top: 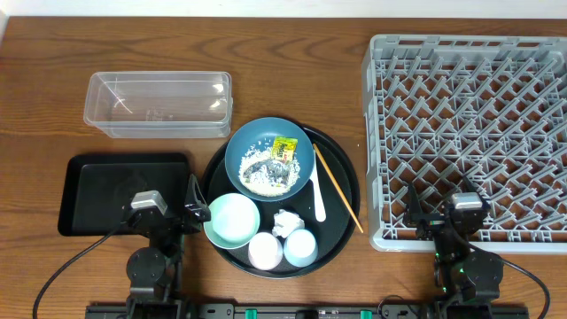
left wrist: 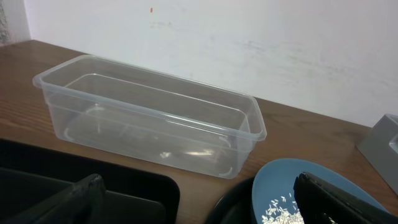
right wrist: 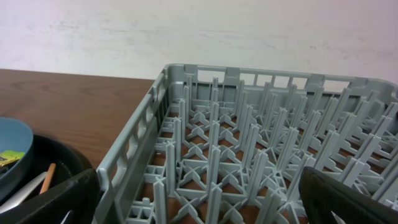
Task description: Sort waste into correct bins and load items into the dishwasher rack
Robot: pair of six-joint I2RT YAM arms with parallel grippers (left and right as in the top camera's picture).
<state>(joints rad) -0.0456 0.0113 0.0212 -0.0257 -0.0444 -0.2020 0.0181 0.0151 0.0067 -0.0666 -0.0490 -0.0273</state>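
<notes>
Two arms sit at the near edge of the wooden table [top: 292, 53], each with its jaws spread wide and nothing between them. The left gripper [left wrist: 199, 180] hangs low between the black rectangular tray [top: 97, 190] and the round black tray [top: 350, 173]. It is aimed at the clear tub [top: 158, 104], which stands empty straight ahead of it. The right gripper [right wrist: 199, 176] hovers at the near left corner of the grey rack [top: 469, 115], whose pegs are bare.

Everything to be sorted lies on the round tray between the two arms. The dark-blue bowl [top: 248, 142] is at the far side, holding rice [top: 261, 180] and the yellow-green packet [top: 284, 148]. The mint-green bowl [top: 233, 220], pink cup [top: 265, 251], light-blue cup [top: 300, 246] and crumpled tissue [top: 286, 221] are at the near side. The white spoon [top: 318, 197] and chopsticks [top: 337, 188] lie on the right.

The left arm is nearer the bowls: the mint-green one is just beside it, the blue one ahead and to its right. The chopsticks run slantwise, far end by the blue bowl, near end over the tray's rim toward the rack's corner, so the right arm looks better placed for them. Bins and rack offer free room. The crowding is at the round tray's near side, a likely nuisance for wide fingers.
</notes>
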